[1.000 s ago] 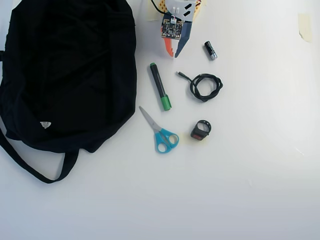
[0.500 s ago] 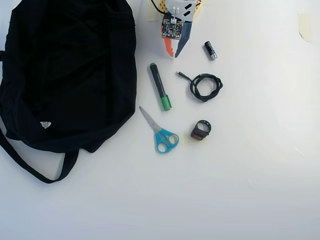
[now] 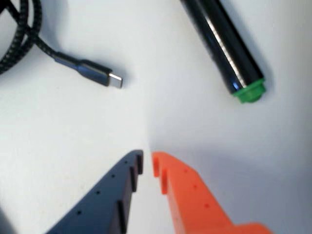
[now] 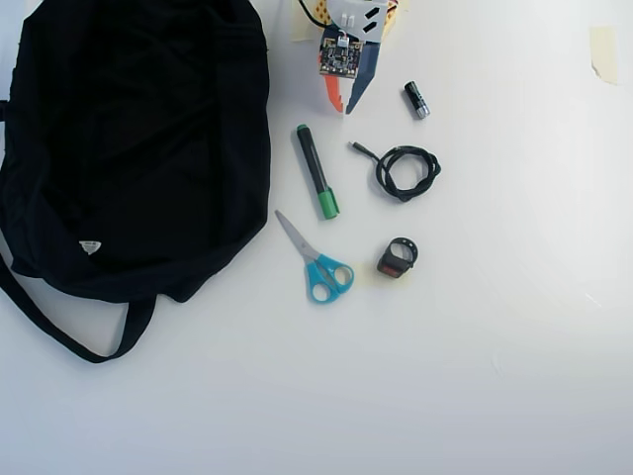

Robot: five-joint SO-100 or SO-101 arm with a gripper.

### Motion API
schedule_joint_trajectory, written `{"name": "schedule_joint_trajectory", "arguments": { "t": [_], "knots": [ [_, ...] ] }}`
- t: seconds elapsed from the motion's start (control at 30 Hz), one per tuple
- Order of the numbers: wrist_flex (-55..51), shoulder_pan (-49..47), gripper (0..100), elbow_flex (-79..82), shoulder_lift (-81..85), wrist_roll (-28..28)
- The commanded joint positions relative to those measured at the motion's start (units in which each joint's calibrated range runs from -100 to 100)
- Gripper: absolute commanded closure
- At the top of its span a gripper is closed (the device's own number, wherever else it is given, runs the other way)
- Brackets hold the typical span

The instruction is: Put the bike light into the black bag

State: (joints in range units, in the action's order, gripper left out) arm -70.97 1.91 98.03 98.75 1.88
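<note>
We find no text, brand, number or sign that we can read in either view. The only candidate is the small white triangular label (image 4: 90, 246) on the black bag (image 4: 138, 139), at about eight o'clock in the overhead view; its marks are too small to make out.

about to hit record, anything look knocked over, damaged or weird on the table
Nothing stands out. The bike light, scissors, marker, coiled cable and small cylinder lie apart on the table beside the black bag, none visibly damaged.
</note>
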Motion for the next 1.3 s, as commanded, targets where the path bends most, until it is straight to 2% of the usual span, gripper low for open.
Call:
{"name": "schedule_joint_trajectory", "arguments": {
  "t": [0.0, 1.03, 1.27],
  "knots": [
    [-2.1, -0.4, 98, 1.2, 0.7, 0.0],
    [-1.6, -0.4, 97, 0.5, 0.5, 0.4],
    [10.3, -1.0, 97, -8.5, -5.1, -0.1]
  ]
}}
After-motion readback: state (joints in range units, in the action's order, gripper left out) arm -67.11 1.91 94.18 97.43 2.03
